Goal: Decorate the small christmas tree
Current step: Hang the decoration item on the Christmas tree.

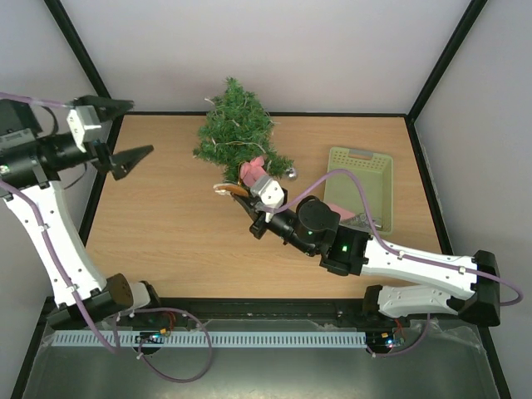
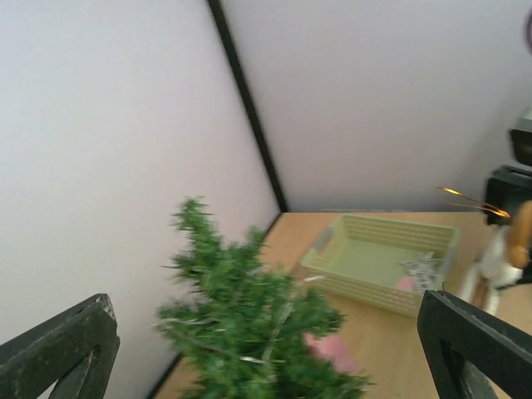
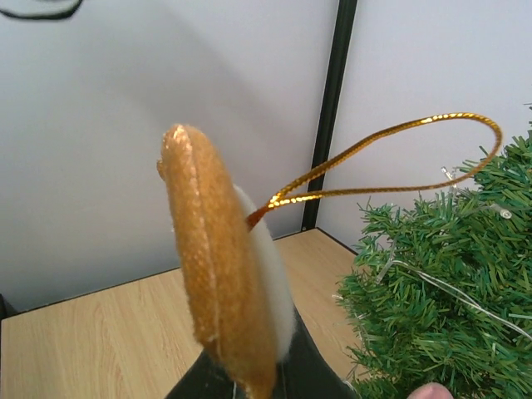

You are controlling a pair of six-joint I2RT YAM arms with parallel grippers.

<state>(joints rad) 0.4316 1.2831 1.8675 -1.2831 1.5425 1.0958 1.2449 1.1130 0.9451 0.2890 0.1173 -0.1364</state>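
Overhead view first: I see the tree [image 1: 237, 133] at the far edge of the desk [image 1: 166, 216], about midway along it. A pink ornament [image 1: 252, 170] shows among its near branches. My left gripper [image 1: 141, 126] hangs over the far left corner, jaws spread wide and empty, well apart from the tree. My right gripper [image 1: 247, 189] reaches in from the near right side. It is clamped on a flat gold ornament [image 1: 228, 189], just beside the tree's near side. A green basket [image 1: 362, 187] sits by the right edge.

From the left wrist, both dark fingers [image 2: 58, 353] stand far apart at the lower corners, nothing between them. The tree [image 2: 249, 324] sits blurred in the gap beyond, the basket [image 2: 374, 266] behind it with some silver and pink pieces inside. The gold ornament [image 2: 519, 233] shows at the right border.

From the right wrist, the ornament [image 3: 220, 266] stands edge-on, pinched at its lower end by the jaws. Its gold loop [image 3: 399, 150] arches toward the tree [image 3: 449, 299]; I cannot tell whether the loop touches a branch.
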